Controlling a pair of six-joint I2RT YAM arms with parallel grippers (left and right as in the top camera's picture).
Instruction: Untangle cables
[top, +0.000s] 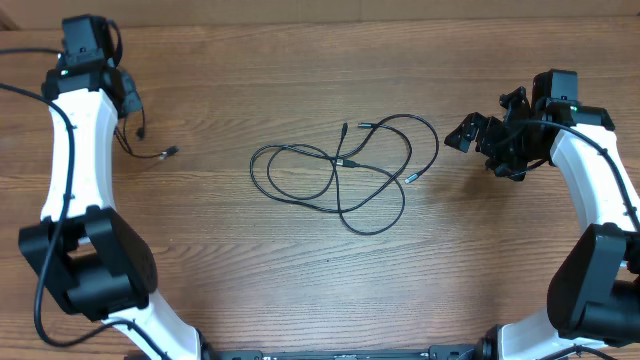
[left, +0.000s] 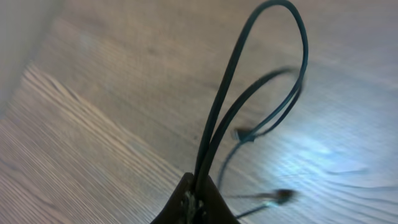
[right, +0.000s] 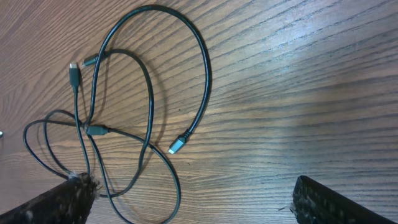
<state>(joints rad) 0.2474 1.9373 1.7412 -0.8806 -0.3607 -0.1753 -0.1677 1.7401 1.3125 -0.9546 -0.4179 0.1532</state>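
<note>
left gripper (left: 194, 186): pinched tight on 1 looped cable (left: 206, 149) | right gripper (right: 193, 186): spread wide, holding nothing | table (top: 300, 290): 2 tangled cables (top: 345, 160), 4 plug ends (right: 177, 146)

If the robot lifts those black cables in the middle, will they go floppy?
Probably floppy: the cables lie in loose curvy loops, and the held cable in the left gripper bends right over. Likely light, being so thin. Their plug ends may dangle.
</note>
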